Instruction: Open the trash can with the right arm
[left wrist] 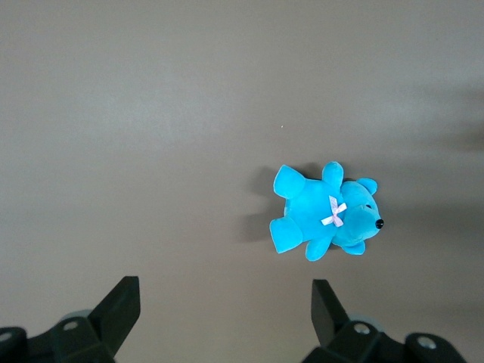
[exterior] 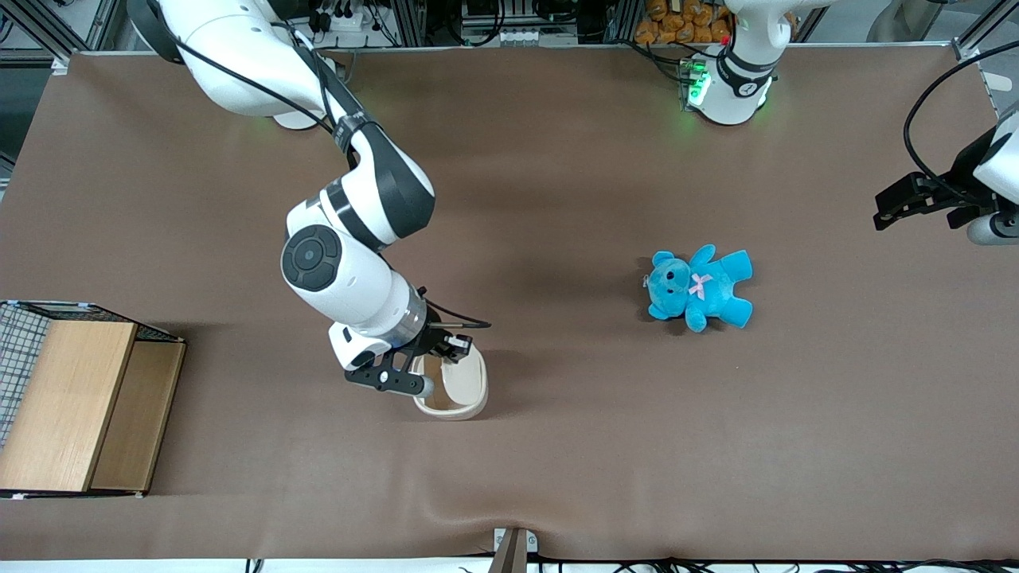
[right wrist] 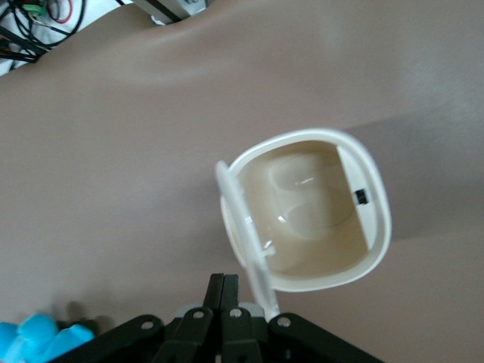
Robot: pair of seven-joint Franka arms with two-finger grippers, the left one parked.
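Gripper (right wrist: 224, 291) is hovering just beside the open bin (right wrist: 318, 208), fingers pressed together, touching the raised lid (right wrist: 243, 227).

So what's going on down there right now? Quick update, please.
Gripper shut, right beside the raised lid. Trash can open, tan inside showing. Teddy lies well off toward the parked arm's end, wire crate toward the working arm's; neither in the way.

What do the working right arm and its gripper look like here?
The right arm has glossy white shells, dark grey joint bands, a round black cap and black cables clipped along it. Its gripper is black with two fingers, above the trash can.
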